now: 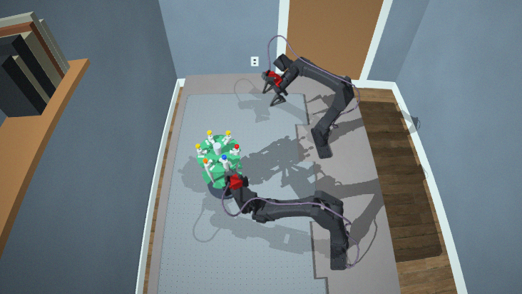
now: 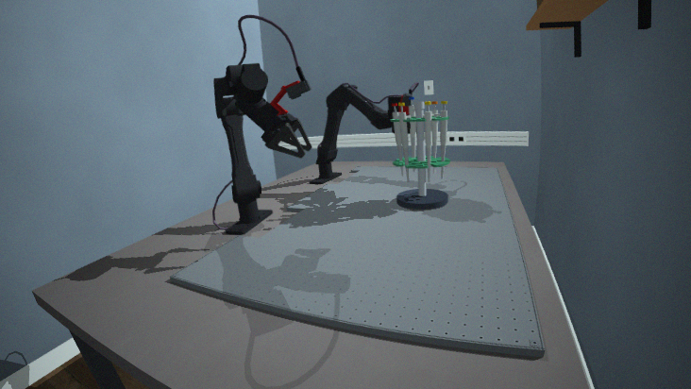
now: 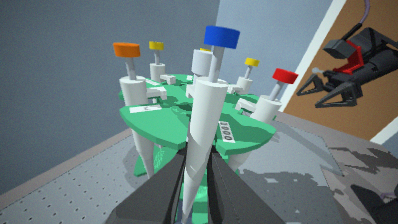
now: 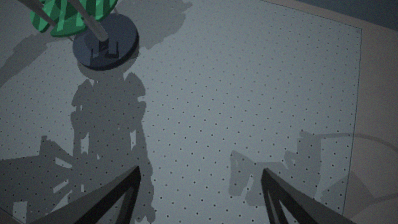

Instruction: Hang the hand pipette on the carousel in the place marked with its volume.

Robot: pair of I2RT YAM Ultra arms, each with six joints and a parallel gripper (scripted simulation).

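In the top view, a brown door (image 1: 332, 33) (image 3: 367, 117) stood up and to the right of the fingers of the right gripper (image 1: 266, 99) (image 2: 306, 151) (image 3: 305, 99) (image 4: 201, 170). A little white wall socket (image 1: 254, 61) was up and left of them. Far to their left, books (image 1: 21, 78) leaned on a wooden shelf (image 1: 21, 175) (image 2: 570, 11).
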